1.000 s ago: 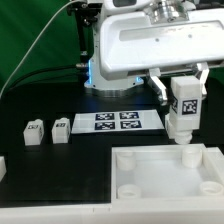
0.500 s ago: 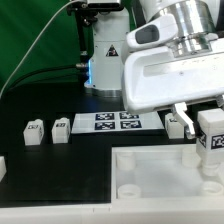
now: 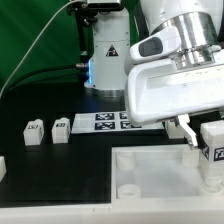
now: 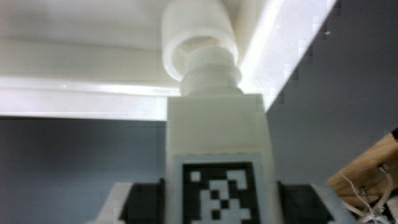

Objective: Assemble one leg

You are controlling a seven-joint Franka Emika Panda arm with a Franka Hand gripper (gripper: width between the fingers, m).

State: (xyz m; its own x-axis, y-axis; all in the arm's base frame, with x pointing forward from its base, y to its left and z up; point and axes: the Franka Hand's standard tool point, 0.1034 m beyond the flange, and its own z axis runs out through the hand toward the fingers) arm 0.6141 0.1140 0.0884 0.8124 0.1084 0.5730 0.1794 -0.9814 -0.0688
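Note:
My gripper (image 3: 212, 140) is shut on a white leg (image 3: 212, 153) with a black-and-white marker on its face, held upright at the exterior view's right edge, over the right side of the large white panel (image 3: 150, 175). In the wrist view the leg (image 4: 217, 140) fills the middle between my dark fingers (image 4: 139, 200), its round peg end pointing into the round socket at the panel's corner. Two more legs (image 3: 34, 132) (image 3: 60, 129) lie on the black table at the exterior view's left. Another white piece (image 3: 2, 167) shows at the left edge.
The marker board (image 3: 100, 122) lies flat behind the panel, partly hidden by my arm's white body (image 3: 170, 85). The robot base (image 3: 105, 60) stands at the back. A cable (image 3: 40, 45) runs along the back left.
My gripper has moved with the leg toward the exterior view's right and down, from above the panel's back right corner to its right edge.

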